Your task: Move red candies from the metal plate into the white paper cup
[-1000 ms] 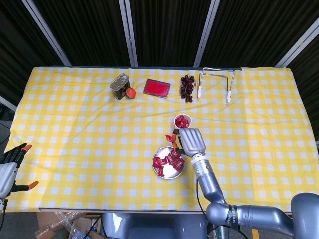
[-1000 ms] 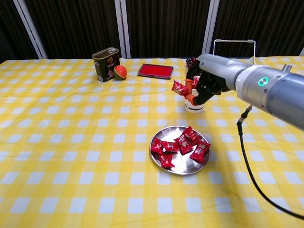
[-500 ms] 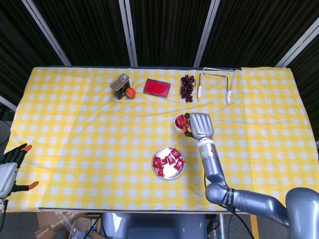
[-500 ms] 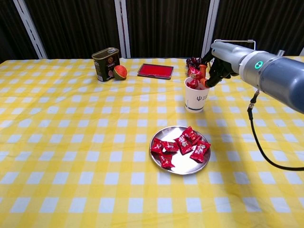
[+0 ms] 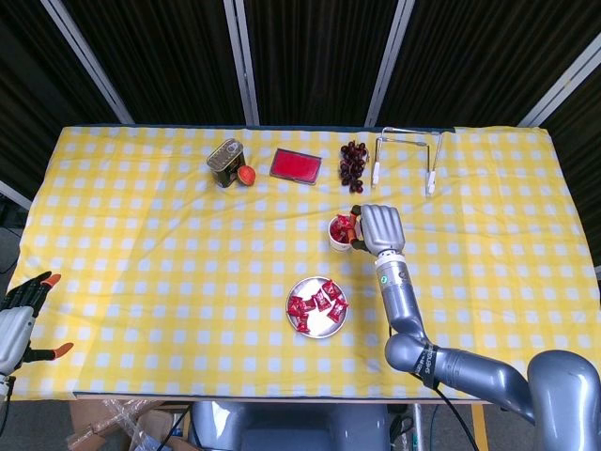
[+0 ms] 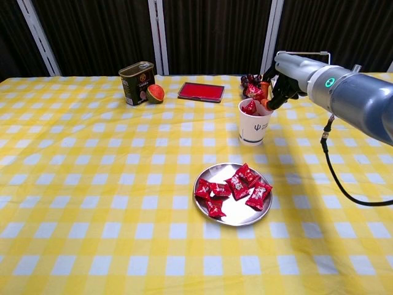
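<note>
A white paper cup (image 6: 253,128) (image 5: 335,241) stands behind the metal plate (image 6: 237,217) (image 5: 325,329) and has red candy inside. Several red candies (image 6: 238,183) (image 5: 317,301) lie on the plate. My right hand (image 6: 284,75) (image 5: 377,228) hovers at the cup's right rim, fingertips over its mouth. It pinches a red candy (image 6: 252,92) just above the opening. My left hand (image 5: 17,319) hangs off the table's near left corner with fingers spread, holding nothing.
Along the far side stand a tin can (image 6: 136,83) (image 5: 224,162) with a red-green fruit (image 6: 155,93), a flat red tray (image 6: 201,91) (image 5: 296,165), a dark grape bunch (image 5: 353,162) and a wire rack (image 5: 407,155) (image 6: 302,61).
My right hand lifted a candy off the plate and carried it back and to the right over the cup. In the last half second it only shifted slightly. The left hand stayed still.
</note>
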`<state>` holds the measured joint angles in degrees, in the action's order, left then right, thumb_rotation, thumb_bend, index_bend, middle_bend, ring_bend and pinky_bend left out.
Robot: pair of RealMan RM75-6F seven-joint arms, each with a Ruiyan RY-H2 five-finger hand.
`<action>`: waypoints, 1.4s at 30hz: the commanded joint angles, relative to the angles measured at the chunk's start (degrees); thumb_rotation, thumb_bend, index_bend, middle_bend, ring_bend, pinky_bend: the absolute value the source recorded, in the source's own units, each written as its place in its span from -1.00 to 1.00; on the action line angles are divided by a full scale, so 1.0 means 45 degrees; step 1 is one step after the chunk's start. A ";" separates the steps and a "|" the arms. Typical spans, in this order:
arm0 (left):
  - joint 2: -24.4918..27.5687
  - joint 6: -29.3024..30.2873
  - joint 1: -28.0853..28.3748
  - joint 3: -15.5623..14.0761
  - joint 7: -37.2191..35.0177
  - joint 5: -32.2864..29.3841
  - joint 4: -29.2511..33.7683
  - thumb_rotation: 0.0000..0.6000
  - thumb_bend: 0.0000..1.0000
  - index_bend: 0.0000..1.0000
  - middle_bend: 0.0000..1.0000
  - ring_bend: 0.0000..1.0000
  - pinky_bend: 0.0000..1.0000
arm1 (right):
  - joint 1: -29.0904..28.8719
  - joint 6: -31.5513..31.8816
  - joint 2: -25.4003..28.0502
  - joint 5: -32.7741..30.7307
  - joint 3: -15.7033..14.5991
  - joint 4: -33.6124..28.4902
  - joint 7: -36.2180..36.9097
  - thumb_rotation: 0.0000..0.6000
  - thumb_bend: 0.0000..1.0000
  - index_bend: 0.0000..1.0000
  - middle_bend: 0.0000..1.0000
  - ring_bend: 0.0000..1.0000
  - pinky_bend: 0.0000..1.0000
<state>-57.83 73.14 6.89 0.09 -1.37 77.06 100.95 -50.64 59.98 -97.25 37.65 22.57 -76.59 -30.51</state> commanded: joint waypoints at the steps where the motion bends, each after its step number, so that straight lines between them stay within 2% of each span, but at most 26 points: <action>1: 0.0004 0.0015 -0.0005 -0.0006 -0.0011 0.0027 0.0001 1.00 -0.94 -1.00 -1.00 -1.00 -1.00 | 0.0013 0.0056 -0.0014 0.0028 -0.0037 -0.0031 0.0023 1.00 0.13 0.30 0.68 0.72 0.97; 12: 0.0006 0.0047 -0.0017 -0.0020 -0.0003 0.0065 0.0006 1.00 -0.94 -1.00 -1.00 -1.00 -1.00 | 0.0127 0.0218 0.0074 -0.0051 -0.0224 -0.0228 -0.0064 1.00 0.15 -0.10 0.68 0.72 0.97; 18: 0.0000 0.0057 -0.0020 -0.0016 0.0015 0.0050 0.0016 1.00 -0.94 -1.00 -1.00 -1.00 -1.00 | 0.0171 0.0324 0.0177 -0.0039 -0.0239 -0.0419 -0.0070 1.00 0.15 -0.17 0.68 0.72 0.97; 26: -0.0022 0.0110 -0.0020 -0.0003 -0.0002 0.0111 -0.0022 1.00 -0.94 -1.00 -1.00 -1.00 -1.00 | 0.0697 0.1113 0.1048 0.0953 -0.0483 -0.2287 0.0166 1.00 0.15 -0.19 0.68 0.72 0.97; 31: -0.0037 0.0194 -0.0052 -0.0010 -0.0037 0.0182 -0.0047 1.00 -0.95 -1.00 -1.00 -1.00 -1.00 | 0.1200 0.1444 0.1595 0.1643 -0.1177 -0.3912 0.0139 1.00 0.13 -0.19 0.68 0.71 0.97; 33: -0.0046 0.0266 -0.0072 -0.0003 -0.0044 0.0228 -0.0066 1.00 -0.95 -1.00 -1.00 -1.00 -1.00 | 0.1487 0.1430 0.1760 0.1804 -0.1831 -0.4988 -0.0025 1.00 0.06 -0.21 0.68 0.72 0.97; 35: -0.0050 0.0314 -0.0094 -0.0016 -0.0053 0.0278 -0.0082 1.00 -0.94 -1.00 -1.00 -1.00 -1.00 | 0.1655 0.1625 0.1849 0.1884 -0.2190 -0.5618 -0.0265 1.00 -0.02 -0.24 0.68 0.72 0.97; 42: -0.0063 0.0398 -0.0137 -0.0021 -0.0047 0.0312 -0.0113 1.00 -0.94 -1.00 -1.00 -1.00 -1.00 | 0.1776 0.1763 0.1434 0.1616 -0.2869 -0.6051 -0.0874 1.00 -0.18 -0.24 0.68 0.72 0.97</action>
<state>-58.12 74.95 6.27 -0.01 -1.58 78.46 100.44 -42.82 67.74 -90.44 45.23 10.02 -103.70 -34.06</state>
